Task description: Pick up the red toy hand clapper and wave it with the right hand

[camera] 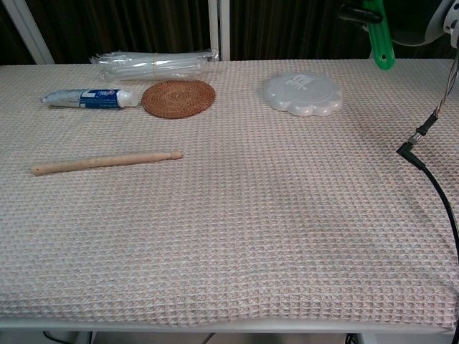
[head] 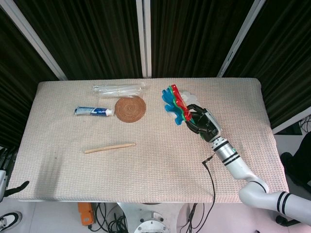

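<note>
Gripping the red toy hand clapper [head: 176, 104] by its handle, our right hand [head: 201, 122] holds it raised, paddles beyond the fingers, free to swing.

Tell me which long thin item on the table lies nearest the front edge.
The wooden stick. It lies alone in front of the toothpaste tube and the clear plastic bundle, which sit farther back.

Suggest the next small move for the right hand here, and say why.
Probably start a gentle side-to-side wave: the right hand already holds the red, green and blue plastic toy hand clapper, and the chest view shows its green handle raised off the woven tablecloth.
</note>
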Action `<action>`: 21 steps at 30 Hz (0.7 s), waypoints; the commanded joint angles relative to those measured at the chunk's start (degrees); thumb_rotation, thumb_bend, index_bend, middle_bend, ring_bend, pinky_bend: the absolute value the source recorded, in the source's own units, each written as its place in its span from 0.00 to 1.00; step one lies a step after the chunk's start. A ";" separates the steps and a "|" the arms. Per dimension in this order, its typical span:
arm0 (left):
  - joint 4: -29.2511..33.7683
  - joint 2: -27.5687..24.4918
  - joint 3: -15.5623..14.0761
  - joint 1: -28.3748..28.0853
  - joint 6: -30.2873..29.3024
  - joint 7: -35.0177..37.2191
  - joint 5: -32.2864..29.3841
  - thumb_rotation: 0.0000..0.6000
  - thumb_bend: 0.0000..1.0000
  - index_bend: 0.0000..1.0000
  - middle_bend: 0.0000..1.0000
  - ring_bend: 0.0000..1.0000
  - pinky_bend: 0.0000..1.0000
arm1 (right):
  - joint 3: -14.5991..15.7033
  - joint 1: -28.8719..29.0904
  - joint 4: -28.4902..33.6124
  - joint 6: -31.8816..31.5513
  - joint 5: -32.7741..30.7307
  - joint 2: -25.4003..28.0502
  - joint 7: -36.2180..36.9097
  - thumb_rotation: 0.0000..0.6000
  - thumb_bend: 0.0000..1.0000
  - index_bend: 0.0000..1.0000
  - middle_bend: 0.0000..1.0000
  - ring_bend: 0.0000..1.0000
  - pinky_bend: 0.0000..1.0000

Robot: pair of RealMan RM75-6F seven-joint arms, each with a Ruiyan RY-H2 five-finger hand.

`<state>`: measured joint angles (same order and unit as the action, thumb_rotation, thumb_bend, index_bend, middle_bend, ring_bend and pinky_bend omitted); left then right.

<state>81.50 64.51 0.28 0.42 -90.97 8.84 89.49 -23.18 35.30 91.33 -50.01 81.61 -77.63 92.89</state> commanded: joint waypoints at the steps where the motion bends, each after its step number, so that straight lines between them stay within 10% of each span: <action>1: 0.04 -0.05 0.02 -0.02 0.03 -0.01 -0.02 1.00 0.10 0.04 0.03 0.00 0.03 | 1.25 1.10 -2.94 -0.24 4.88 1.44 5.72 1.00 0.52 1.00 0.84 0.87 1.00; 6: 0.04 -0.09 -0.03 0.03 0.04 0.14 -0.07 1.00 0.10 0.04 0.03 0.00 0.03 | 4.28 3.30 -6.33 -1.04 7.33 0.53 -17.38 1.00 0.51 1.00 0.84 0.88 1.00; 17: -0.39 0.29 0.00 0.07 -0.13 0.47 -0.04 1.00 0.10 0.04 0.03 0.00 0.03 | 7.81 4.98 -5.62 1.31 -5.26 -0.02 -99.73 1.00 0.51 1.00 0.86 0.89 1.00; 21: -0.33 0.20 -0.03 0.15 -0.13 0.35 -0.11 1.00 0.10 0.04 0.03 0.00 0.03 | 7.35 4.85 -1.88 -0.15 -13.51 -0.18 -109.32 1.00 0.51 1.00 0.86 0.89 1.00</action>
<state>81.16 64.72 0.25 0.57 -91.09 9.21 89.38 -17.88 38.81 86.68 -49.88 80.64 -77.54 18.22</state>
